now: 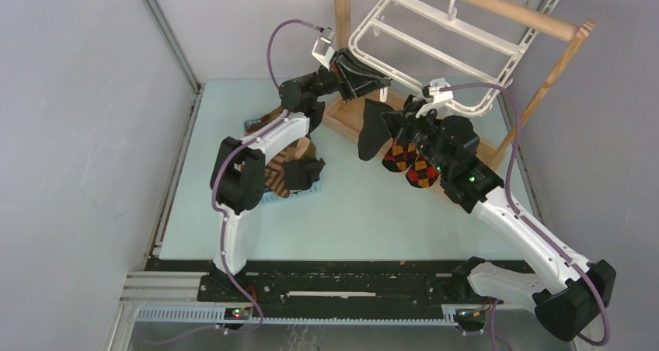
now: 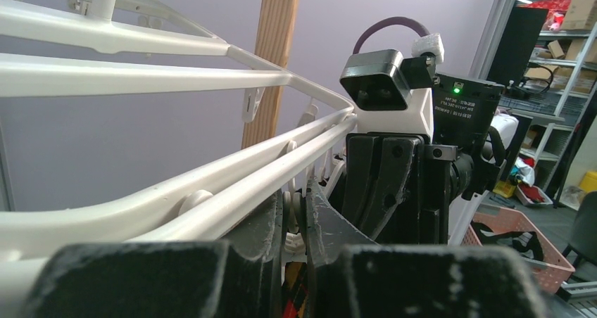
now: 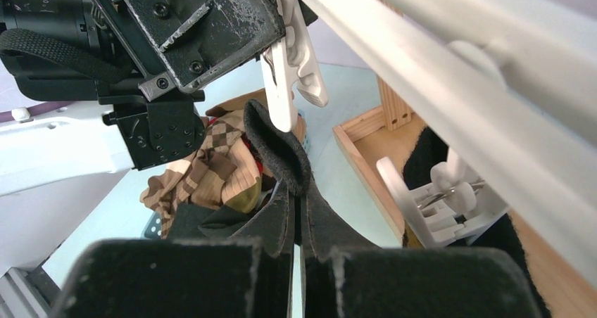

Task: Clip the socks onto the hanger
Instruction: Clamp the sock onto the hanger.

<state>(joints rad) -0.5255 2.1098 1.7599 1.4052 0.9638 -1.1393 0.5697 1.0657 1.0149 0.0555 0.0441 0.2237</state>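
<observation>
The white hanger (image 1: 371, 17) hangs tilted from a wooden rail, its bars filling the left wrist view (image 2: 141, 75). My left gripper (image 1: 364, 78) (image 2: 304, 205) is shut on a small white clip (image 2: 293, 240) (image 3: 292, 58) at the hanger's lower edge. My right gripper (image 1: 398, 122) (image 3: 297, 212) is shut on the edge of a plain black sock (image 1: 373, 133) (image 3: 278, 145), whose folded rim stands just under that clip's tips. Argyle socks (image 1: 412, 165) hang below the right gripper; what holds them is hidden.
The tan wooden stand has a round rail (image 1: 505, 9) and a base frame (image 1: 350, 122) under the hanger. A blue basket (image 1: 291, 189) with brown striped socks (image 3: 211, 170) sits by the left arm. Another clip (image 3: 436, 198) hangs to the right.
</observation>
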